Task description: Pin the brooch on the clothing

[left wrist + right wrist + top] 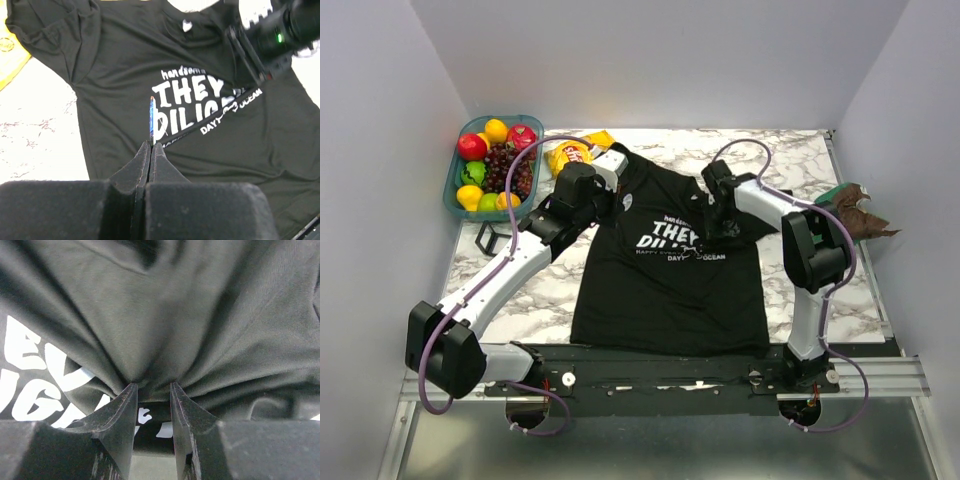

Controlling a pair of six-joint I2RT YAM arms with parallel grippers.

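Left gripper (151, 146): jaws pressed together, nipping a thin flat piece seen edge-on, taken to be the brooch (152, 117). It projects straight out from the fingertips and hangs over the black T-shirt (660, 300), at the left edge of the white print, beside the first letters of "THEY". It does not touch the cloth. Right gripper (152, 386): jaws narrow, not yet closed on the T-shirt at the print's right end, where the lettering is creased. T-shirt lies spread on the marble table (550, 295). The brooch is over its chest area.
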